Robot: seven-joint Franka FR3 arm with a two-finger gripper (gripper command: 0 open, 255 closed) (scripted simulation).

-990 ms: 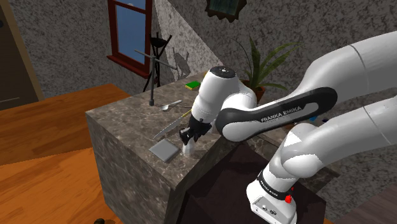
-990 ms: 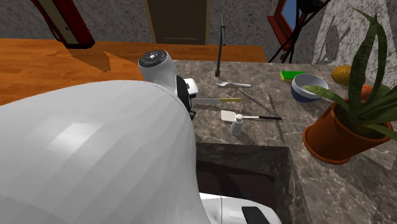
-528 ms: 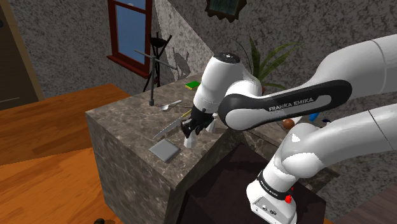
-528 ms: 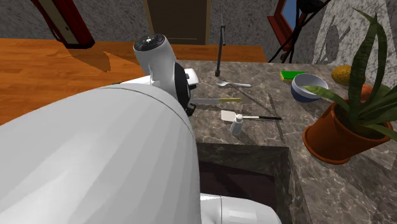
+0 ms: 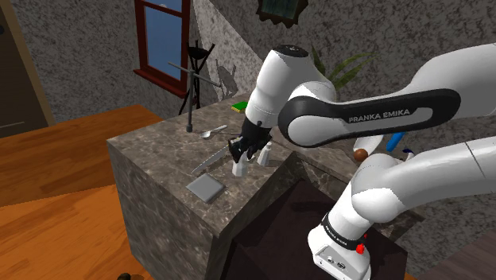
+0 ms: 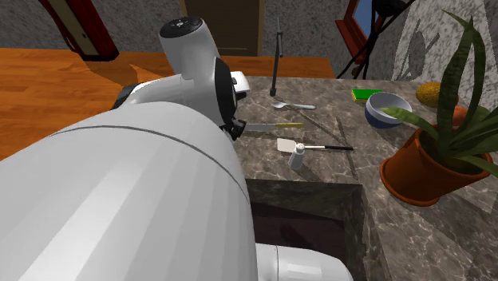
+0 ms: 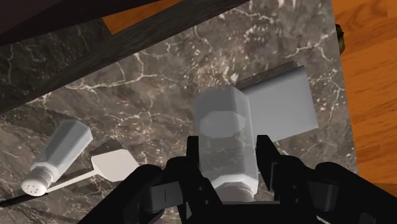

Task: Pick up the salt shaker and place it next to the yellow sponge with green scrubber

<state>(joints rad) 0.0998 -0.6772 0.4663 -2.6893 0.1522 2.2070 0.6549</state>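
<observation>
A grey, faceted salt shaker (image 7: 221, 124) is clasped between my black fingers, and my gripper (image 7: 228, 151) is shut on it. In the shoulder view the gripper (image 5: 239, 157) holds this shaker (image 5: 238, 169) a little above the dark marble counter (image 5: 159, 163), near its front edge. A second, similar shaker (image 5: 265, 154) stands on the counter just beside it, also visible upright (image 6: 296, 158) by a white spatula (image 6: 286, 146). The yellow sponge with green scrubber (image 5: 240, 106) lies at the counter's far end (image 6: 365, 94), well away from the gripper.
A flat grey square (image 5: 206, 188) lies under and beside the gripper. A knife (image 5: 208, 161), a spoon (image 5: 213, 131) and a black stand (image 5: 191, 119) lie further along. A blue bowl (image 6: 388, 110) and a potted plant (image 6: 416, 169) sit near the sponge.
The gripper has risen from the counter with the shaker in it and moved slightly toward the second shaker. The arm's elbow has swung upward.
</observation>
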